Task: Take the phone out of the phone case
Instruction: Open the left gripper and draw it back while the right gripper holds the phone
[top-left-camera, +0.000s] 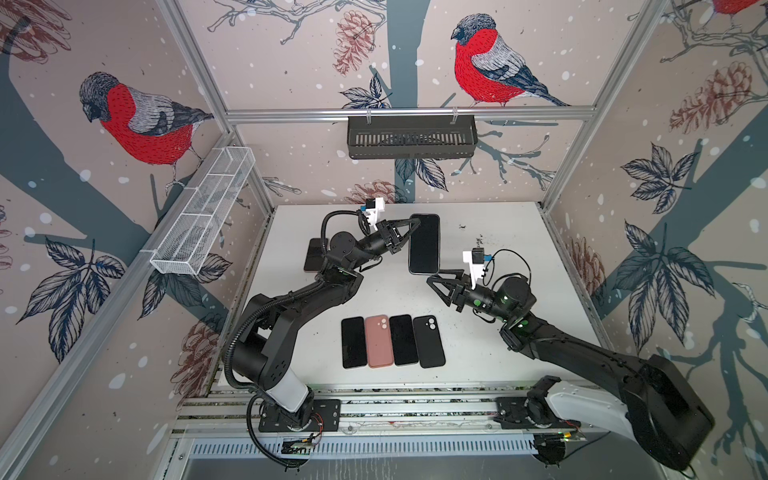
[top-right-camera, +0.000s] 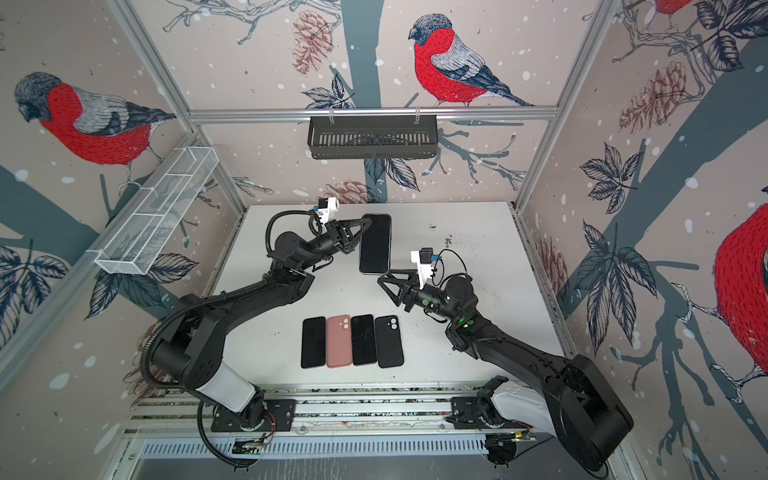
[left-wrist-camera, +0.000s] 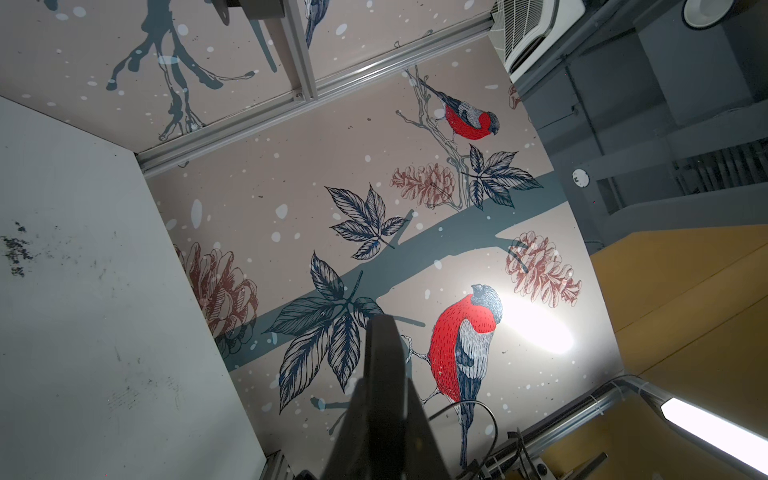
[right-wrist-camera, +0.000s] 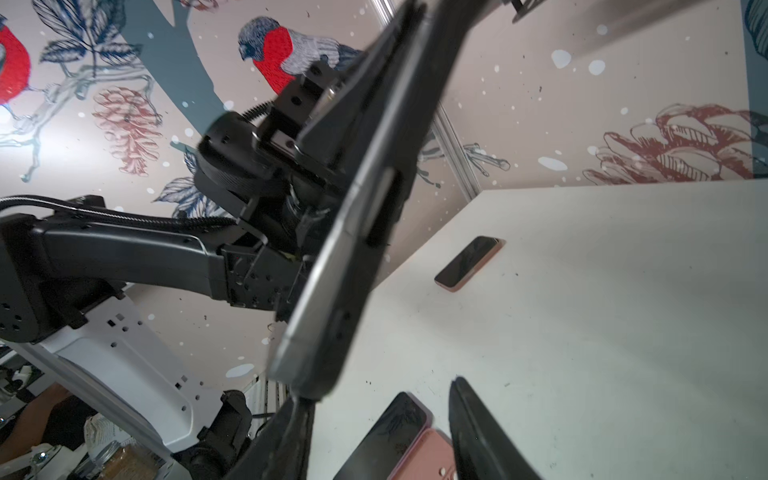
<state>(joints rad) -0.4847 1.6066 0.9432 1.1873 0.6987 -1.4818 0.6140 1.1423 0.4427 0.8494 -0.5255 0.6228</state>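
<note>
A phone (top-left-camera: 424, 245) (top-right-camera: 375, 245) with a dark screen hangs in the air over the back of the table, lying lengthwise front to back. In the right wrist view I see it edge-on: a silver phone edge (right-wrist-camera: 320, 286) backed by a black phone case (right-wrist-camera: 374, 232). My left gripper (top-left-camera: 415, 226) (top-right-camera: 365, 224) is shut on its far left edge; in the left wrist view the held edge (left-wrist-camera: 382, 345) sticks out past the shut left gripper (left-wrist-camera: 380, 386). My right gripper (top-left-camera: 430, 280) (top-right-camera: 382, 278) (right-wrist-camera: 378, 399) stands open at the phone's near end, one finger (right-wrist-camera: 297, 419) right under its corner.
Near the front of the white table (top-left-camera: 498, 340) lies a row: a black phone (top-left-camera: 353, 343), a pink case (top-left-camera: 378, 340), another black phone (top-left-camera: 403, 340), a black case (top-left-camera: 429, 340). A pink-edged phone (top-left-camera: 313, 255) (right-wrist-camera: 469, 262) lies under the left arm. Wire basket (top-left-camera: 203, 212) left, black basket (top-left-camera: 411, 137) behind.
</note>
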